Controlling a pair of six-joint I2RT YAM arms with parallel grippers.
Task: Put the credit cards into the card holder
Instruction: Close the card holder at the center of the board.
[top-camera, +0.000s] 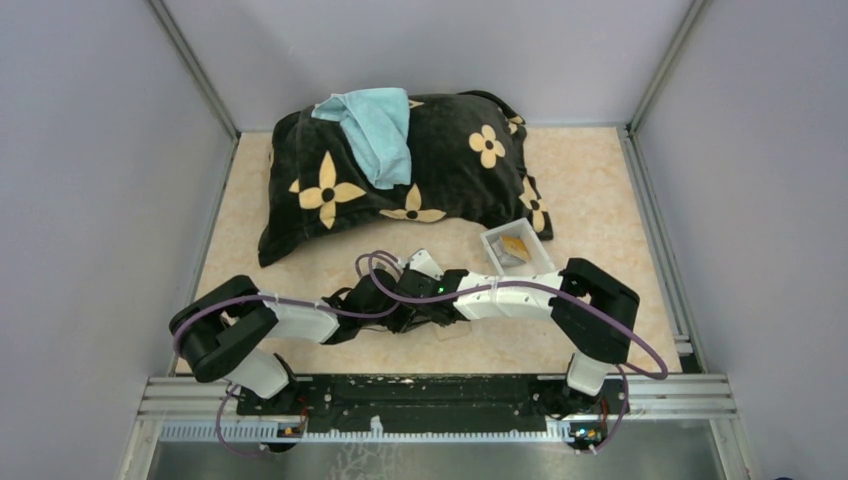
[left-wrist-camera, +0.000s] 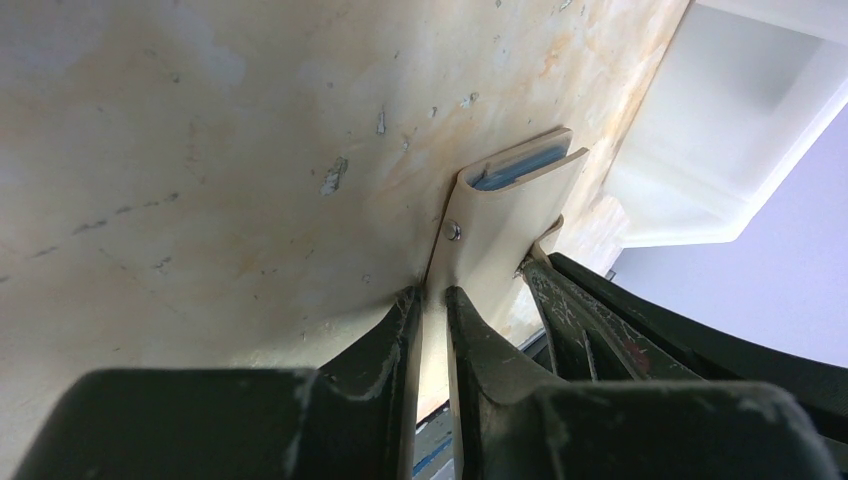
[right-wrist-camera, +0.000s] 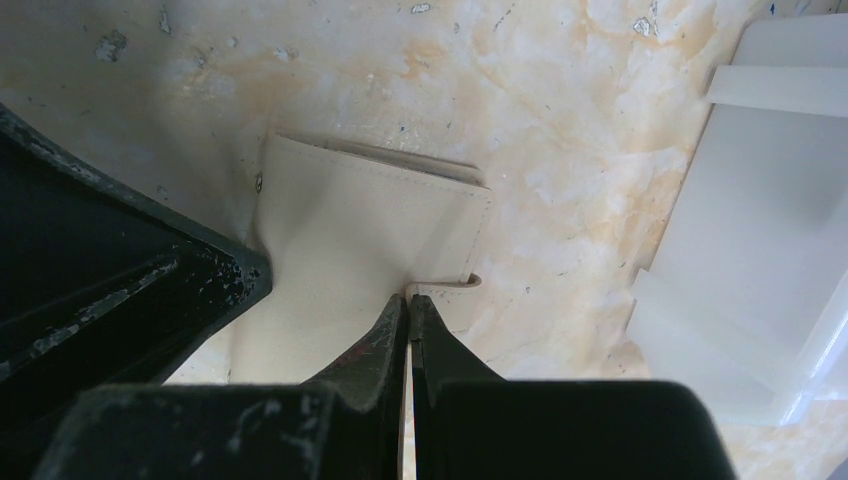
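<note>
Left wrist shows your left gripper (left-wrist-camera: 432, 300) clamped narrowly on the card holder (left-wrist-camera: 515, 215); your right gripper (right-wrist-camera: 410, 302), closed tight, pinches its flap.

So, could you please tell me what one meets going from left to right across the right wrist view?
Left pincer → card holder → white tray; the right pincer overlaps the card holder, so it is left out.
</note>
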